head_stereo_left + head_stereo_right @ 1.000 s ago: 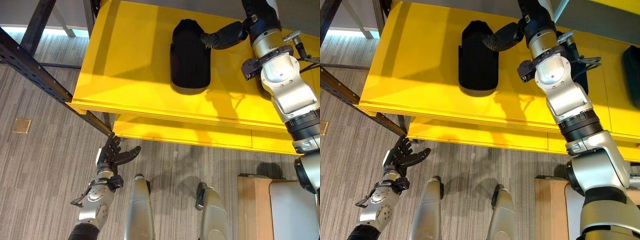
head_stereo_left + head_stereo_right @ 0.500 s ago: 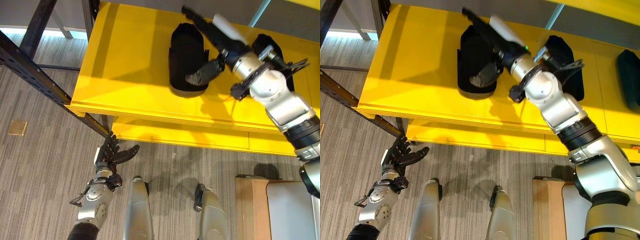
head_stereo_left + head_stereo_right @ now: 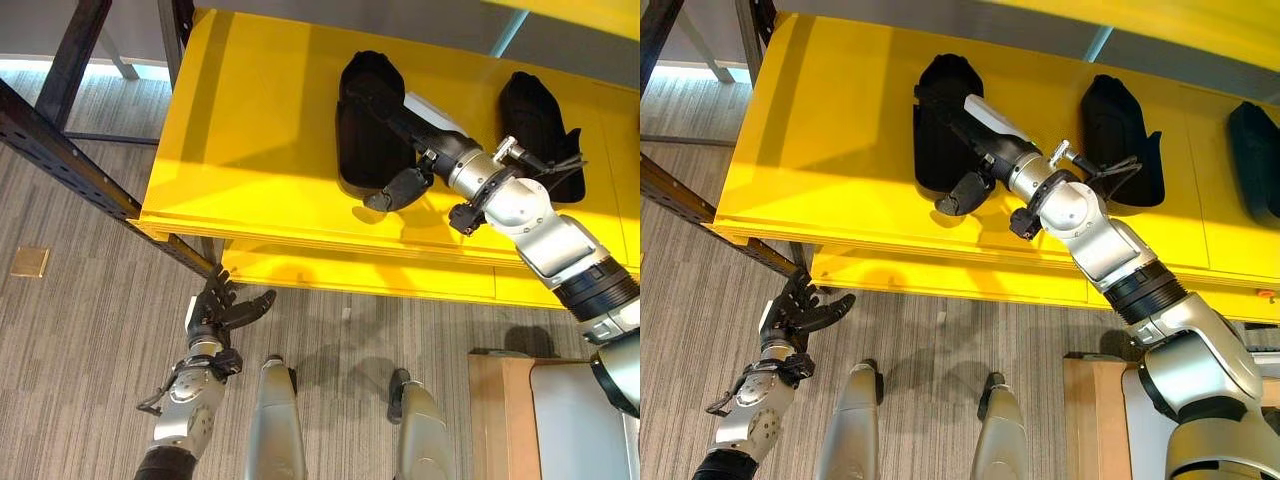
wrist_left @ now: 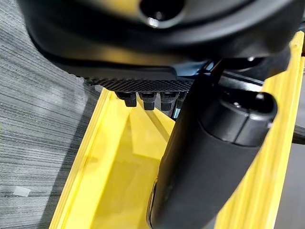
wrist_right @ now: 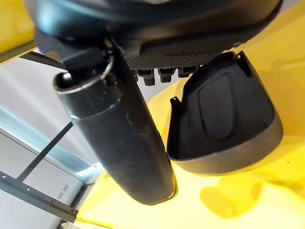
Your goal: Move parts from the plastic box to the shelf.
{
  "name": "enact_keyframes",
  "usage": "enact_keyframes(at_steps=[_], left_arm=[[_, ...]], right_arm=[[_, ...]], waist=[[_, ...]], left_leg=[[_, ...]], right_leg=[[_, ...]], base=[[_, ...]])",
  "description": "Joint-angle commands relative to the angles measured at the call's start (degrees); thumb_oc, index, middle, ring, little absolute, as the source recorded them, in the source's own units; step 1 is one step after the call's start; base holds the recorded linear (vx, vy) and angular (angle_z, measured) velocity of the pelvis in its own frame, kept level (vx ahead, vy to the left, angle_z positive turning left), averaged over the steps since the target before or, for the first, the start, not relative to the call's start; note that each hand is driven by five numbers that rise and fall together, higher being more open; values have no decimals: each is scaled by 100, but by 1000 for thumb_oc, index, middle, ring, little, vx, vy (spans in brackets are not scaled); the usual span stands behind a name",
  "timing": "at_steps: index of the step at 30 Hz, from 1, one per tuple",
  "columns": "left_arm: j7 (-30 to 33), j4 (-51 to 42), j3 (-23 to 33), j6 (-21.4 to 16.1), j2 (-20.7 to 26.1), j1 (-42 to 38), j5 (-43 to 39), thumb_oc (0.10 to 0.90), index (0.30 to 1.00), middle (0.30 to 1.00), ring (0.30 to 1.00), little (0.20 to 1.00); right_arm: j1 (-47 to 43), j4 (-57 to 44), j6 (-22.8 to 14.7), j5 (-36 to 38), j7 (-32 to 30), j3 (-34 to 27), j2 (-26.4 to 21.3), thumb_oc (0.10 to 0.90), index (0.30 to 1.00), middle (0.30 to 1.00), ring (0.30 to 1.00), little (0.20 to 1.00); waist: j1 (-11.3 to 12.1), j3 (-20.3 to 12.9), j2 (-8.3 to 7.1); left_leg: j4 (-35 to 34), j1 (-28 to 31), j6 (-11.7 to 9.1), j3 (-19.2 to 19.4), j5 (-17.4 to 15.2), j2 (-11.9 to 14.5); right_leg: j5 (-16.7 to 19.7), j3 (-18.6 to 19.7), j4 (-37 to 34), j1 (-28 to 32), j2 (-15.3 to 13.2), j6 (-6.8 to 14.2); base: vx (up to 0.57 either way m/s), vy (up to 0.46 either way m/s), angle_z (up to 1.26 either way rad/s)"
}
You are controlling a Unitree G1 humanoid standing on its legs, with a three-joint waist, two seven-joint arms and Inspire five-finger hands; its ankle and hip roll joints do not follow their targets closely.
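Note:
A black moulded part (image 3: 362, 120) lies on the yellow shelf (image 3: 250, 130), and a second black part (image 3: 535, 115) lies to its right. My right hand (image 3: 432, 150) reaches in from the right and hovers over the first part's right side. Its fingers are straight and its thumb (image 3: 395, 188) hangs by the part's front edge. In the right wrist view the part (image 5: 224, 109) sits free past the thumb (image 5: 119, 133), with nothing held. My left hand (image 3: 225, 310) hangs open, low over the floor below the shelf's front edge.
A third dark part (image 3: 1252, 150) lies further right on the shelf. A black rack beam (image 3: 70, 150) runs diagonally at the left. A wooden crate (image 3: 505, 410) stands on the floor at lower right. A lower yellow ledge (image 4: 114, 186) lies past the left hand.
My right arm has swung down and leftward, from upright beside the part to lying low across its right side. The part stays put. The left hand has not moved.

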Motion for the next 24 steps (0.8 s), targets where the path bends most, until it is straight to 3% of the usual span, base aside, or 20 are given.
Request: enact_keyframes(at_steps=[1, 8, 24], left_arm=[[-122, -199, -96, -431, 27, 34, 197, 900, 1000, 1000, 1000, 1000], [-120, -207, -99, -439, 26, 31, 187, 900, 1000, 1000, 1000, 1000], [-207, -221, -230, -513, 144, 45, 99, 900, 1000, 1000, 1000, 1000]], right_arm=[[73, -229, -397, -61, -183, -354, 260, 900, 1000, 1000, 1000, 1000], [-25, -105, -418, -205, -219, -315, 335, 900, 1000, 1000, 1000, 1000], [-882, 1239, -364, -637, -510, 49, 489, 900, 1000, 1000, 1000, 1000]], waist=[[41, -759, -83], [55, -781, -70], [219, -682, 28]], left_leg=[[-354, -94, 80, -347, 175, 116], [-354, -127, 86, -361, 191, 99], [-325, -266, 103, -394, 251, 27]], right_leg=[[-369, -26, 161, 477, -25, -359], [-355, -22, 135, 469, -28, -360], [-334, -36, 199, 362, -62, -365]], base=[[-2, 2, -3], [0, 2, -1], [0, 0, 0]])
